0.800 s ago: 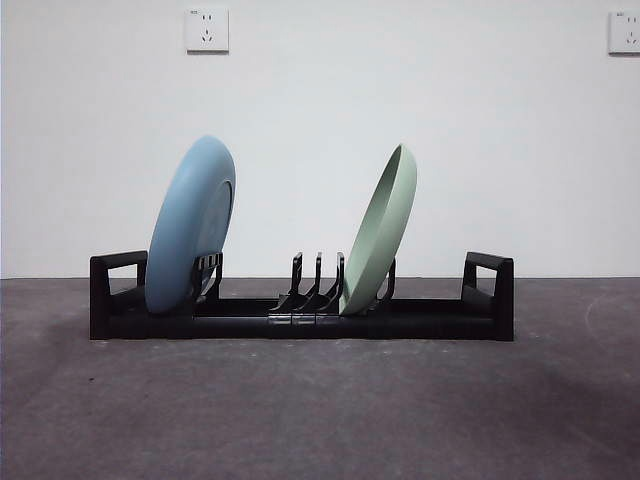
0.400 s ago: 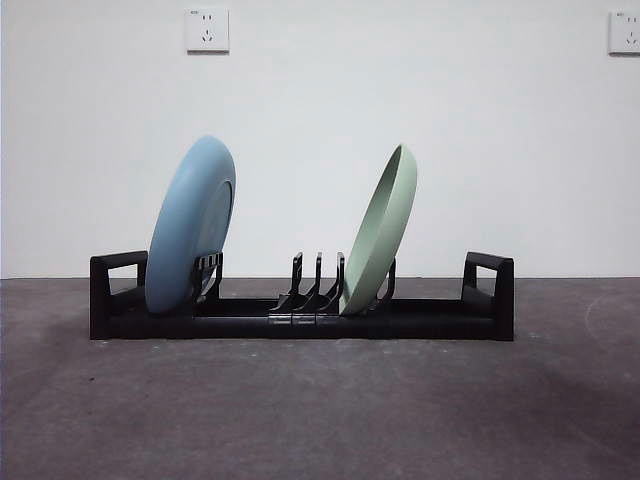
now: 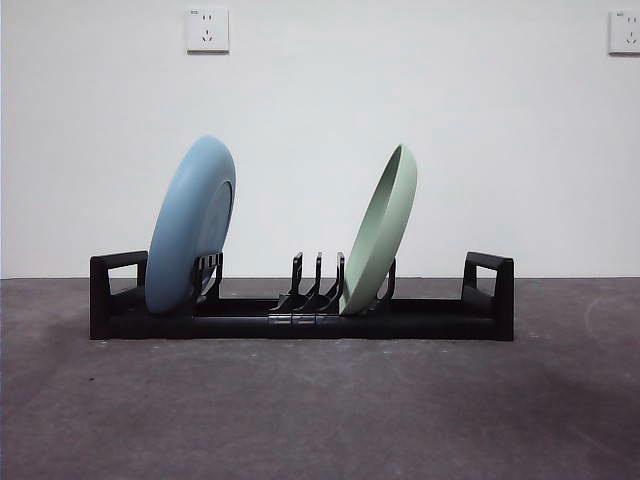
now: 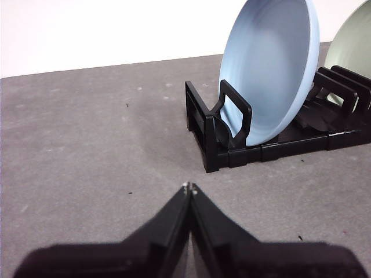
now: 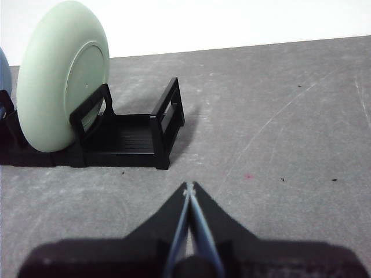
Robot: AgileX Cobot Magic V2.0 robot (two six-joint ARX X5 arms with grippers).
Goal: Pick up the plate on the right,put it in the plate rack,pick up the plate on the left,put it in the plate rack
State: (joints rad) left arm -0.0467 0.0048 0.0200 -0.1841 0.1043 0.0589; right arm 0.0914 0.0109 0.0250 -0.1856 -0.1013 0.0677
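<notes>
Grey table (image 3: 320, 410), scuffed and speckled. White wall (image 3: 320, 130) behind; 2 white sockets, one upper left (image 3: 207, 30), one upper right (image 3: 624, 32).

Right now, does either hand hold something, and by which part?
Nothing is held. The left hand and the right hand are shut on nothing, apart from the plate rack, where the blue plate and green plate stand.
</notes>
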